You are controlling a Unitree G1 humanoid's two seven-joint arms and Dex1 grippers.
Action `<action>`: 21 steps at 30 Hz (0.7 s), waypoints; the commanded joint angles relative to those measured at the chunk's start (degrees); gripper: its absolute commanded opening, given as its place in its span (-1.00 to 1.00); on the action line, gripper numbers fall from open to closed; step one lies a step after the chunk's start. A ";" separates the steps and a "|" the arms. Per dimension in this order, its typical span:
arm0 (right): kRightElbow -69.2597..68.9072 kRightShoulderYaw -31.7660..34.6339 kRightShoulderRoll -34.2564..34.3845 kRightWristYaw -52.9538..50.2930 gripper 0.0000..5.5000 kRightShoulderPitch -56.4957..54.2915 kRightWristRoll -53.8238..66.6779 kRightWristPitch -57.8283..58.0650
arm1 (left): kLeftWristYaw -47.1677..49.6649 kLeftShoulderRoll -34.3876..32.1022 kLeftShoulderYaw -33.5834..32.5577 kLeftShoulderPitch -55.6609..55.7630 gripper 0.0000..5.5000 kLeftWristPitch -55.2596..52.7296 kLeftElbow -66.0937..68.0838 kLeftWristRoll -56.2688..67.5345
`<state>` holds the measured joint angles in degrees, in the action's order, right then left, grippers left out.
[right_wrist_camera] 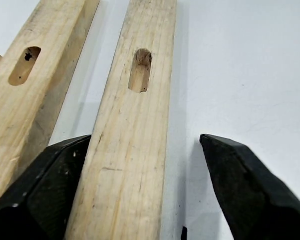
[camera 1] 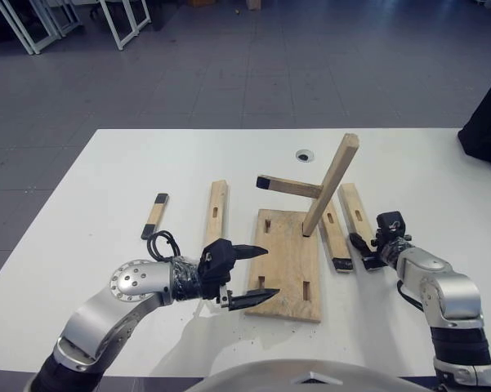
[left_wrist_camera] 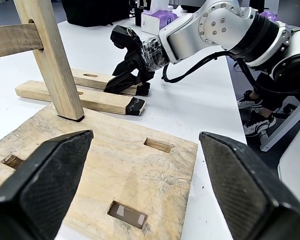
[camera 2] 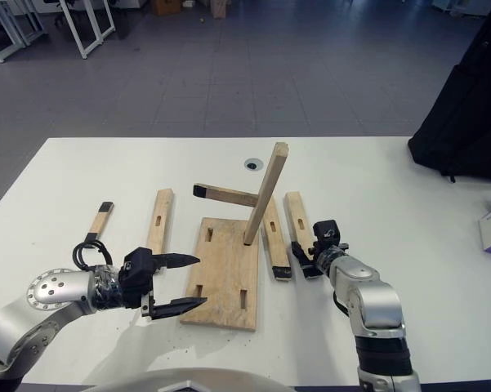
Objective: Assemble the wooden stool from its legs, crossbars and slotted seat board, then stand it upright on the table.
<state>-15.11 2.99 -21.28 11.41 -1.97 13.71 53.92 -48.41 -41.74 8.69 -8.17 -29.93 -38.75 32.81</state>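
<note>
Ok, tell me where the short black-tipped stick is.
In the head view the short stick lies flat on the robot's left of the table, beside a loose leg, beyond the left hand.

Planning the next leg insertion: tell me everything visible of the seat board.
The seat board is a rectangular slab of pale, rough wood lying flat on the table. It has four slots near its corners; three are empty, the far right one holds a leaning leg carrying a crossbar. The open left gripper is at its near left edge.
</note>
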 commanded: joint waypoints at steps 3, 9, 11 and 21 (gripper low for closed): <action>3.30 -1.32 -0.49 0.80 0.01 -2.93 -1.22 0.55 | 0.92 1.87 -0.84 0.03 0.44 0.47 1.49 0.18; 7.57 0.62 0.08 1.42 -0.26 -8.12 -0.72 -1.78 | 0.29 3.56 -2.60 0.39 0.44 1.25 4.05 1.54; 8.69 1.78 0.74 1.03 -0.26 -9.25 -0.45 -2.50 | 0.44 4.15 -2.91 0.28 0.44 1.58 4.56 1.66; 11.66 18.16 5.88 13.62 -0.26 -22.61 18.95 -22.55 | 2.24 11.57 -7.48 3.32 0.44 5.61 8.40 5.29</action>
<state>-1.52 17.69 -15.33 18.47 -20.97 25.28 33.56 -47.37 -31.24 1.82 -6.29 -26.27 -31.62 39.70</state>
